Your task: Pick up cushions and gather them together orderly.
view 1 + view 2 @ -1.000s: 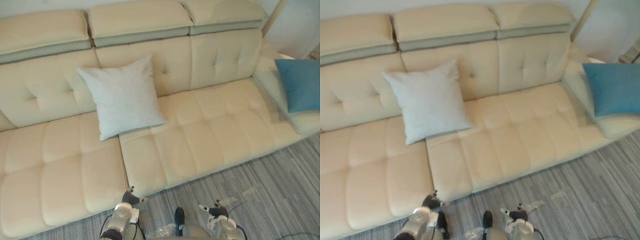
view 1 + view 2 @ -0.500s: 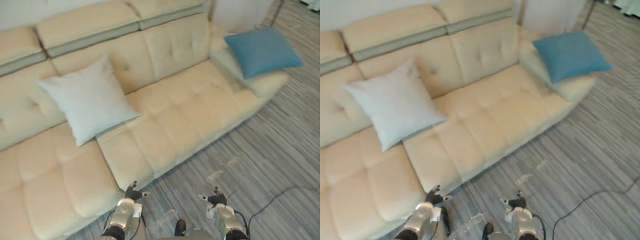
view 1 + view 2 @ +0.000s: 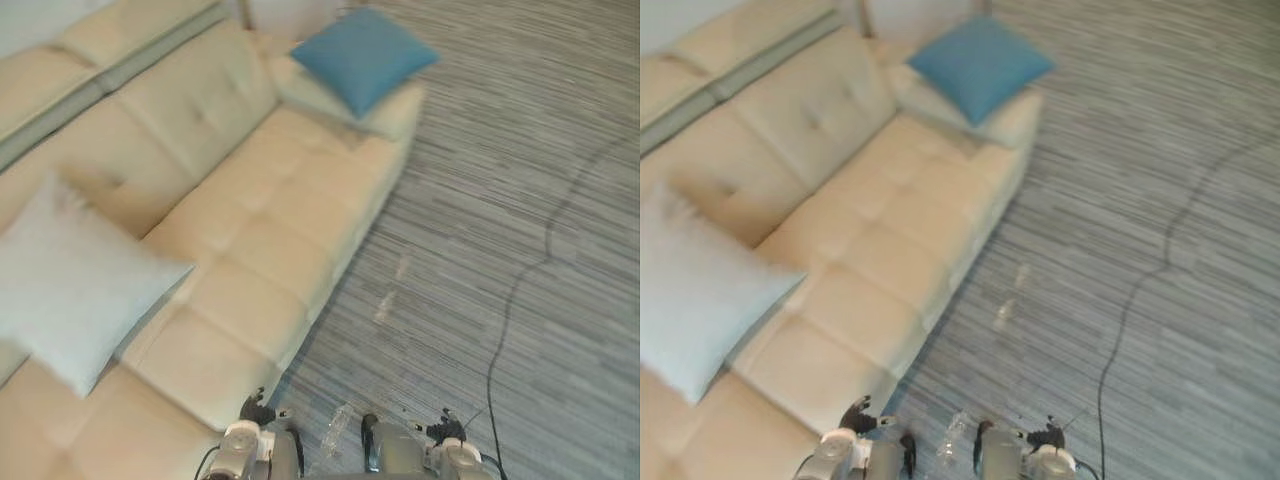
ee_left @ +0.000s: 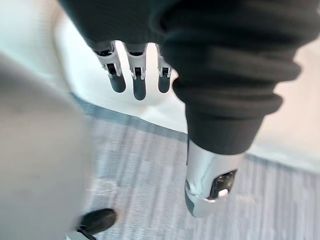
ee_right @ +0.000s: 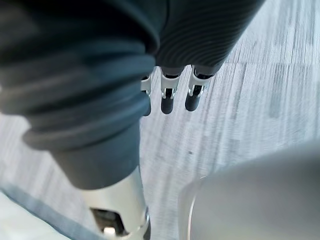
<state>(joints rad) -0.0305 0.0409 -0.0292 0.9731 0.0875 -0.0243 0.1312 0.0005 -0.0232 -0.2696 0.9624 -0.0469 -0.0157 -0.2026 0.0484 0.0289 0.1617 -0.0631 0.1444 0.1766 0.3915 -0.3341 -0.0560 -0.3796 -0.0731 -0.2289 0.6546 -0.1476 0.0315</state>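
We looked down at a long cream sofa [image 3: 260,230] that stood on a grey striped floor [image 3: 540,180]. There were 2 cushions on it.

The blue cushion [image 3: 362,55] lay at the far end of the sofa, on top of the fat padded part there. 1 of its corners poked out toward the floor. The white cushion [image 3: 70,285] was at the near end, by our left side. It stood on the seat and leaned on the back of the sofa, and a bit of it ran off the side of the view. The 2 cushions were well apart, with a long bare stretch of seat between them.

Our left hand [image 3: 256,411] hung low, just in front of the sofa's front edge. Its fingers [image 4: 139,82] pointed down, straight and loose, away from the thumb, and they held nothing. Past them we saw the cream side of the sofa and a strip of floor.

Our right hand [image 3: 446,430] hung low too, over the floor and away from the sofa. Its fingers [image 5: 169,97] were also straight and loose, apart from the thumb, and they held nothing. We saw the striped floor past them.

Both cushions were far from both hands. The white one was nearer to our left hand, and the blue one was the farthest thing from us.
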